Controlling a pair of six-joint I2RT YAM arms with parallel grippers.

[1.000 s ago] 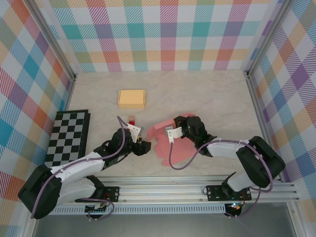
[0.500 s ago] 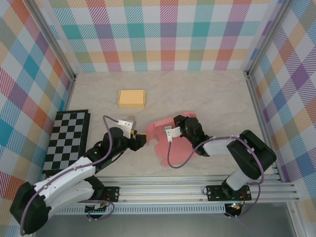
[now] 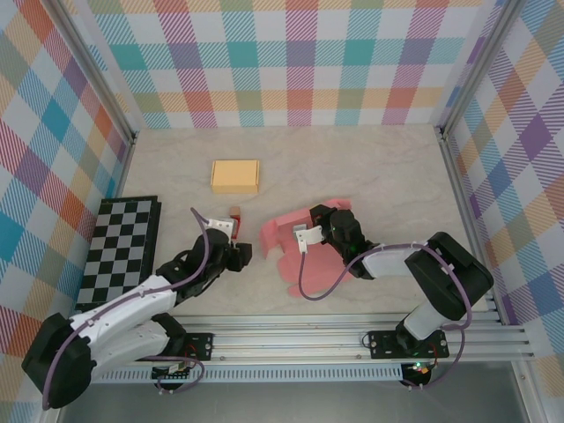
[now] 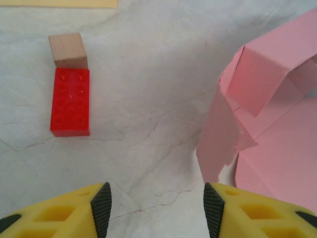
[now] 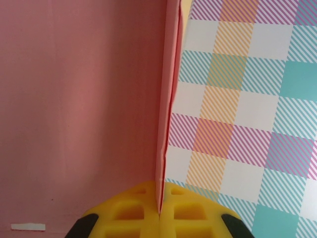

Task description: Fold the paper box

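- Pink paper box (image 3: pixel 291 242) lies partly folded on the table (image 3: pixel 388 176), right of centre and towards the near edge, with some panels raised and a flat sheet spread out nearer the arms.
- In its own wrist view, the right gripper (image 5: pixel 159 201) is clamped on one upright panel of the box. The panel's thin edge runs straight down into the seam between the two yellow fingers, with no gap showing.
- The left gripper (image 4: pixel 157 198) has its fingers spread apart with only bare table between them.
- The key relation is that the box sits to the right of the left jaws and a little farther off. Its nearest part is a loose flap (image 4: pixel 218 134) with a ragged lower edge, which stands tilted, and its long edge runs roughly near to far.
- By my judgement the left arm is the free one and the nearer to that flap, so it would need to shift right before closing on or pushing the flap.
- A red brick (image 4: pixel 71 101) touching a wooden block (image 4: pixel 68 50) lies far-left of the left jaws, well apart from the box.
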